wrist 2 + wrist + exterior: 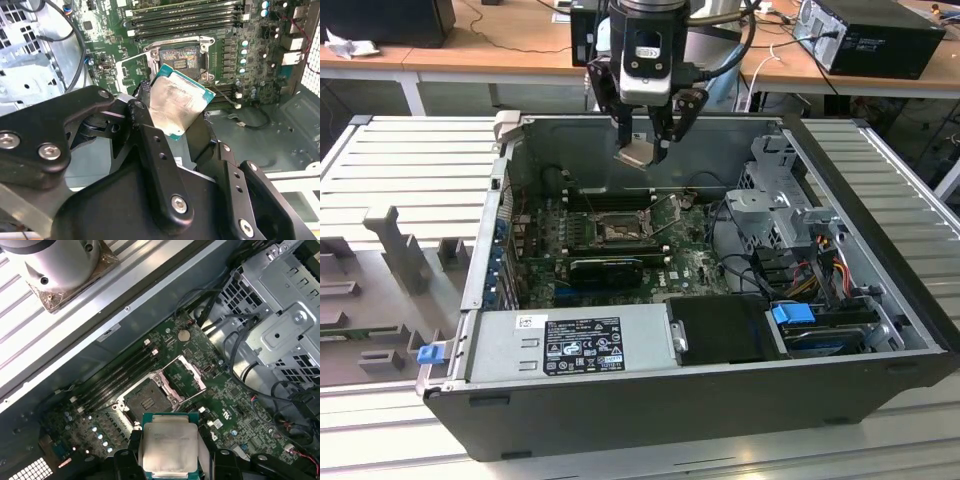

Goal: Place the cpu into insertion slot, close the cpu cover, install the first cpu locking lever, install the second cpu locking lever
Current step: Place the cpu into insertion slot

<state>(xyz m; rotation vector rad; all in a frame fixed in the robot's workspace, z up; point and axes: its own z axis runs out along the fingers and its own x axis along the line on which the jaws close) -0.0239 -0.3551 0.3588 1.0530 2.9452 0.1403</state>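
An open dark computer case (pixel 720 410) lies on its side on a slatted metal table (pixel 410 170), with its inside facing up. A green circuit board (pixel 690 265) covers the case floor.

The arm's black gripper (pixel 645 148) hangs above the board, over the far part of the case in the exterior view. Its fingers are set wide on the cpu.

On the board, the insertion slot (pixel 146 401) sits bare – a square black socket with a silvery rim and nothing in it. Beside it the cpu cover (pixel 192 372), a thin metal frame, stands swung open on its hinge.

The cpu (pixel 169 447) is a small flat square chip with a pale metal face and a green border. It is pinched by two opposite edges and held in the air, well apart from the slot.

The chip is probably light and stiff but delicate – its smooth face could slip, so the edges look like the right place to grip it.
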